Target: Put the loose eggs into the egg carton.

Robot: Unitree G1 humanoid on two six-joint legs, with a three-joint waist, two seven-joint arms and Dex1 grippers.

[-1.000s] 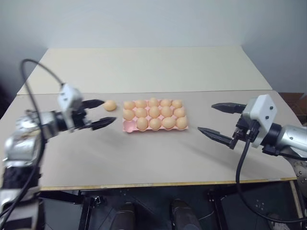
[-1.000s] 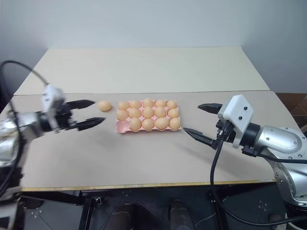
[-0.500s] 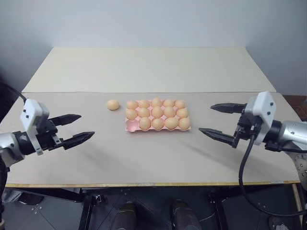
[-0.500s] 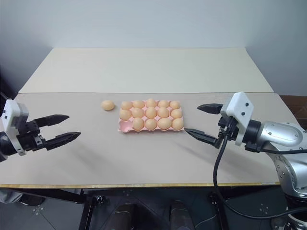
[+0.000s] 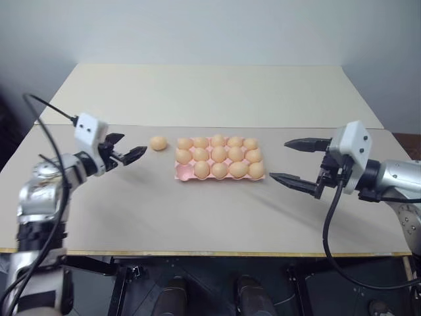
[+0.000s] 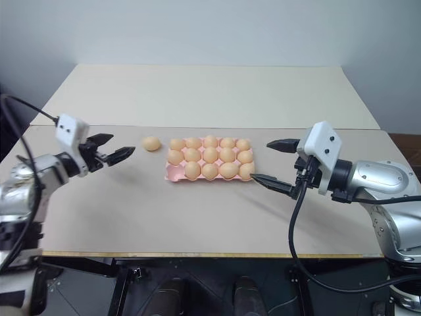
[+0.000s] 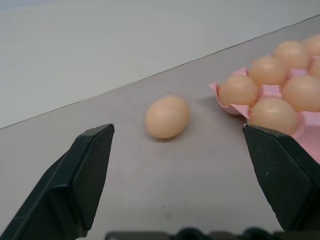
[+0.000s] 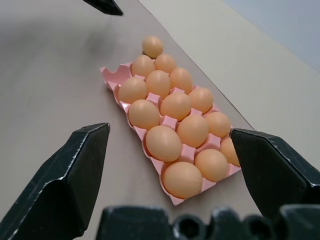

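Note:
One loose egg [image 5: 158, 143], pale orange-tan, lies on the table just left of the egg carton [image 5: 182, 172]. The carton is a flat pink tray with several eggs in its cups, and its near-left corner cup is bare. My left gripper [image 5: 133, 144] is open a short way left of the loose egg and points at it. In the left wrist view the egg [image 7: 167, 116] sits ahead between the spread fingers [image 7: 85, 170], untouched. My right gripper [image 5: 279, 159] hovers open and holds nothing, just right of the carton [image 8: 111, 80].
The beige table [image 5: 197, 217] has bare surface in front of the carton and to both sides. A seam [image 5: 276, 127] joins it to a second table [image 5: 210, 92] behind. The front edge [image 5: 210, 252] runs close below the arms.
Half a second ago the left gripper had drawn back toward the front left of the table. It has since come forward again to beside the loose egg, still open. Right gripper and eggs stayed put.

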